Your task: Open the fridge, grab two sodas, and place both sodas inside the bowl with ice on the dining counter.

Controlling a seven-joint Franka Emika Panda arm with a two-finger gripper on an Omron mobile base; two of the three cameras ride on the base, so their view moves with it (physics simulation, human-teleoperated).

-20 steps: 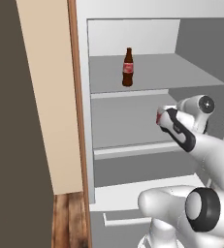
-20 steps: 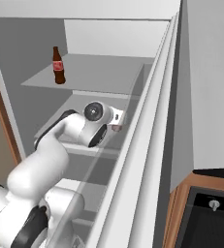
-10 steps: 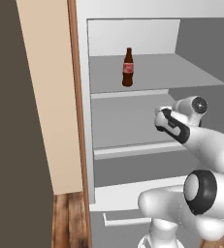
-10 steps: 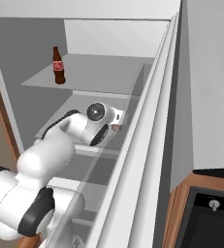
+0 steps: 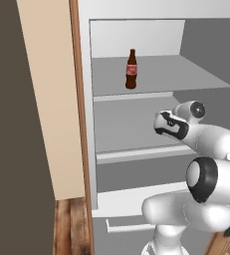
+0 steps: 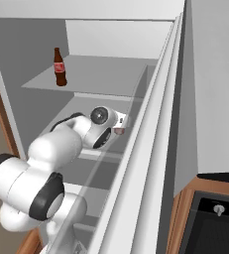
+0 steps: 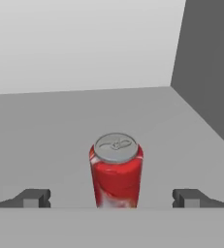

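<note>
The fridge (image 5: 206,55) stands open with grey shelves. A dark-brown soda bottle (image 5: 131,69) (image 6: 60,67) stands upright on the upper shelf. My arm (image 5: 206,139) reaches onto the middle shelf. In the hand view the red soda can (image 7: 116,169) with a silver top stands upright on that shelf. It is centred between the fingertips (image 7: 33,197) of my open gripper (image 7: 111,198), with a gap on each side. A sliver of the can (image 6: 119,131) shows just past the hand in the right base view. The bowl with ice and the dining counter are out of view.
The fridge's open door (image 6: 215,79) runs along the right side, its edge (image 6: 145,163) close to my arm. A beige panel (image 5: 52,99) borders the fridge on the left. Below are the lower drawer (image 5: 131,211) and wooden floor (image 5: 69,224). A dark appliance (image 6: 212,218) sits low right.
My hand has shifted left in the left base view and now covers the can there. The jaws have stayed open; bottle and can have not moved.
</note>
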